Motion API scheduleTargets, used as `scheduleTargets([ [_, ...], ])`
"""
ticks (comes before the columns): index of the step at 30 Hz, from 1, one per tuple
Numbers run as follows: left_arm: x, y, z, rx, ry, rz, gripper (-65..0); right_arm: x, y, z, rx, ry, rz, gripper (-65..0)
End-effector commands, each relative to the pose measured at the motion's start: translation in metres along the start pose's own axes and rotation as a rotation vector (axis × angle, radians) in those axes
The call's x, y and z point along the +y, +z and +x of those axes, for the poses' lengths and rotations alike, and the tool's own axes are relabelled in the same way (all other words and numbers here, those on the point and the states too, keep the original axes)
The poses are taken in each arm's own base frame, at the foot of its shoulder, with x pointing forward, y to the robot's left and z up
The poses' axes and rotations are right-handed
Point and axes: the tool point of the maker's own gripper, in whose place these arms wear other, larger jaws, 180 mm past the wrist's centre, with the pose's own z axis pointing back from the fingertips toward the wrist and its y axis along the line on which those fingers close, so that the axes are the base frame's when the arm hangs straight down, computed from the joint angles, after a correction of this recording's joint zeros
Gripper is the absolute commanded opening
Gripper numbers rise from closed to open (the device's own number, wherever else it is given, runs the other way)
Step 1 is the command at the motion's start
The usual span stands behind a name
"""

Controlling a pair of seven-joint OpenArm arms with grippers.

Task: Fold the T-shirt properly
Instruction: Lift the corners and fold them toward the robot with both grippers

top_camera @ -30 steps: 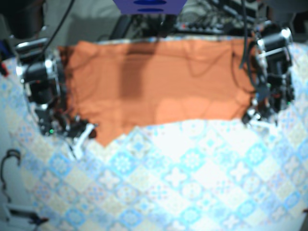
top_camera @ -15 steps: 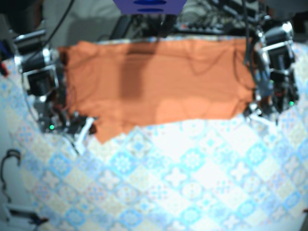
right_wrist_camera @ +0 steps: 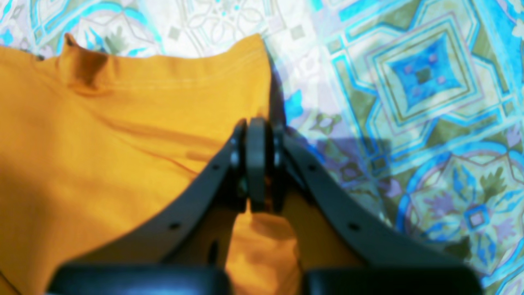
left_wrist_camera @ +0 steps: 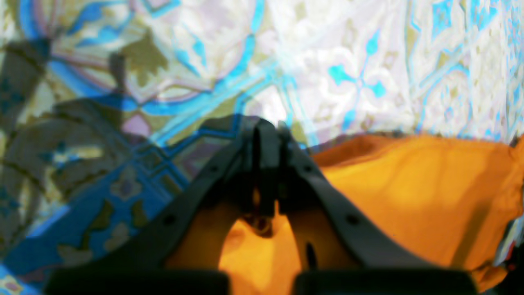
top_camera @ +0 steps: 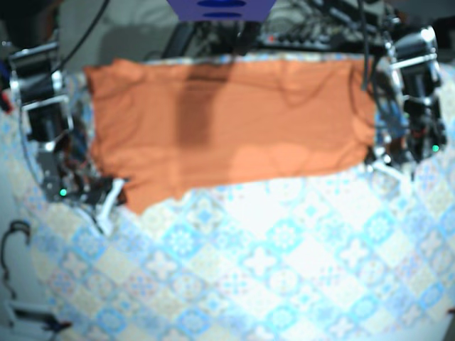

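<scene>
**A:** While both arms stoop at the table's two sides, how do they sit?

**B:** Low, one at each near corner of the shirt (top_camera: pixel 227 128). The right arm is on the overhead view's left and the left arm on its right.

**A:** And the jaws?

**B:** From above they're a blur. The wrist views show them. The left gripper (left_wrist_camera: pixel 267 129) is pressed together at the shirt's edge, with orange fabric caught between its fingers. The right gripper (right_wrist_camera: pixel 257 127) is the same, pinching beside a hemmed corner.

**A:** What does only the overhead view show?

**B:** The whole shirt, spread flat across the far part of the tablecloth (top_camera: pixel 284 270), with one near corner sagging toward the right arm.

**A:** Count?

**B:** One shirt, two arms, two grippers.
</scene>
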Motion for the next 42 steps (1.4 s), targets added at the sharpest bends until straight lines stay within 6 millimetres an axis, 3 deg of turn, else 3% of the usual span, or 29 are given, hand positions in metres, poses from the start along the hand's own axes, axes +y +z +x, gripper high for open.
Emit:
scheduleTargets([
  [1,-0.002,0.014,0.023,-0.054,-0.042,-0.003,-65.0,-0.011,0.012,0.030,-0.081,0.010,-0.018,-65.0],
  [3,-0.011,0.018,0.028,-0.060,-0.079,-0.011,-65.0,-0.010,0.016,0.025,-0.089,0.014,-0.020,-65.0],
  [7,-0.013,0.020,0.026,-0.051,-0.095,-0.012,-65.0,0.003,0.022,0.036,-0.102,0.070,-0.005,-65.0],
  [15,-0.026,0.027,0.022,-0.045,-0.172,-0.019,-65.0,0.026,0.027,0.026,-0.097,0.127,0.024,-65.0],
  [28,-0.041,0.032,0.001,0.004,-0.315,-0.025,-65.0,-0.011,0.071,0.001,-0.104,0.094,-0.078,-65.0],
  [34,-0.036,0.035,-0.003,0.013,-0.327,-0.011,-65.0,-0.016,0.082,-0.018,-0.100,0.074,-0.098,-65.0],
  [42,-0.025,0.042,-0.007,0.034,-0.363,0.002,-65.0,-0.004,0.091,-0.030,-0.102,0.097,-0.092,-65.0],
])
